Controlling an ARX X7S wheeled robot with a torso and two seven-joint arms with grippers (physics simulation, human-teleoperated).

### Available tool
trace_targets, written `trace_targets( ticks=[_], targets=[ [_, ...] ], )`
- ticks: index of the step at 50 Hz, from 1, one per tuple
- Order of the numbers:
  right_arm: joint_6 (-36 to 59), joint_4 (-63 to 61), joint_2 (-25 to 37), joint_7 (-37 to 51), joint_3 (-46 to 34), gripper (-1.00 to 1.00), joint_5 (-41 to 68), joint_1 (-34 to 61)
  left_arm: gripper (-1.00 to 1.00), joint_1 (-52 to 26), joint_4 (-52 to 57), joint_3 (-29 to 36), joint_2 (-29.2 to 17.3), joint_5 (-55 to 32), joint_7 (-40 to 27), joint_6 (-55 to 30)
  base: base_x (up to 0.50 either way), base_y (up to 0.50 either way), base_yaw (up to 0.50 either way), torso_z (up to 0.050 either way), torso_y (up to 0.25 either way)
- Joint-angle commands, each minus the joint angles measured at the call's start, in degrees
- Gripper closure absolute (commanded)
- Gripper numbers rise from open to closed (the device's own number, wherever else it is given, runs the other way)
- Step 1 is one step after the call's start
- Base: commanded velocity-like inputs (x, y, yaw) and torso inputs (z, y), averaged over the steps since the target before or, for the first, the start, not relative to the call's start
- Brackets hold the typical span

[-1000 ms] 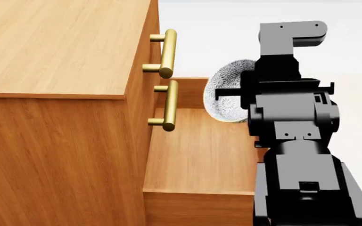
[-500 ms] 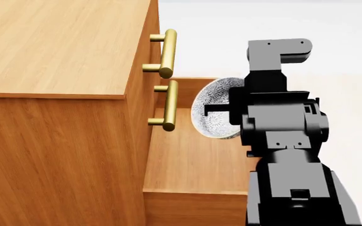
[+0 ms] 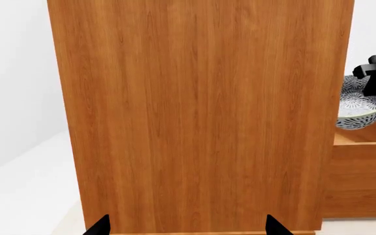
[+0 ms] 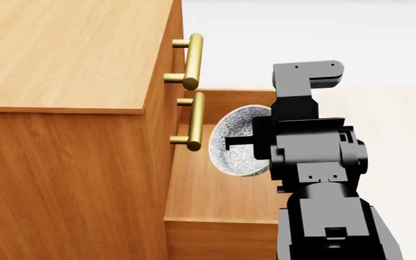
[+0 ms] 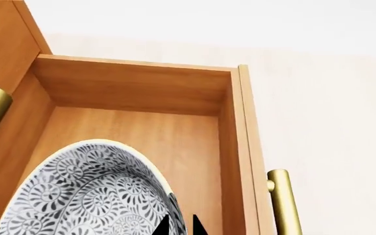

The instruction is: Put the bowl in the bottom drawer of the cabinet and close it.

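The bowl (image 4: 235, 145), white with a grey-blue floral pattern, hangs tilted on its side over the open bottom drawer (image 4: 215, 197) of the cabinet (image 4: 71, 59). My right gripper (image 4: 231, 143) is shut on the bowl's rim. In the right wrist view its fingertips (image 5: 180, 226) pinch the bowl (image 5: 90, 196) wall above the drawer's floor (image 5: 149, 132). The left gripper (image 3: 188, 228) is open, facing the cabinet's plain side (image 3: 201, 117). The bowl (image 3: 356, 106) shows past that side's edge.
Two upper drawers with brass bar handles (image 4: 192, 60) (image 4: 195, 120) stay closed just left of the bowl. The bottom drawer's own handle (image 5: 283, 205) sits on its outer front. Pale floor (image 4: 381, 49) lies beyond the drawer.
My right arm has carried the bowl leftward and lower, from the drawer's far right corner to above the drawer's inside, closer to the upper handles.
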Motion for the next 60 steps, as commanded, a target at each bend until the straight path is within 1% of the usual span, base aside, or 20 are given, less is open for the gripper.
trace_targets(
  ticks=[1, 22, 45, 60],
  targets=[
    [0.25, -0.02, -0.37, -1.77, -0.25, 1.0, 0.21, -0.46, -1.0, -0.05, -0.13, 0.16, -0.09, 0.04, -0.13, 0.14, 0.0, 0.0, 0.0, 0.0, 0.0],
    [1.16, -0.02, -0.73, -5.88, 0.08, 1.0, 0.76, -1.75, -1.0, -0.18, 0.18, 0.42, -0.37, 0.06, -0.44, -0.2, 0.0, 0.0, 0.0, 0.0, 0.0],
    [2.03, -0.02, -1.24, -10.56, -2.78, 1.0, 3.51, -2.84, -1.0, -0.2, 0.18, 0.67, -0.6, 0.14, -0.77, -0.09, 0.0, 0.0, 0.0, 0.0, 0.0],
    [4.06, -0.02, -1.15, -11.06, -0.87, 1.0, 3.26, -3.31, -1.0, -0.35, 0.02, 0.81, -0.72, 0.0, -0.88, 0.07, 0.0, 0.0, 0.0, 0.0, 0.001]
  ],
)
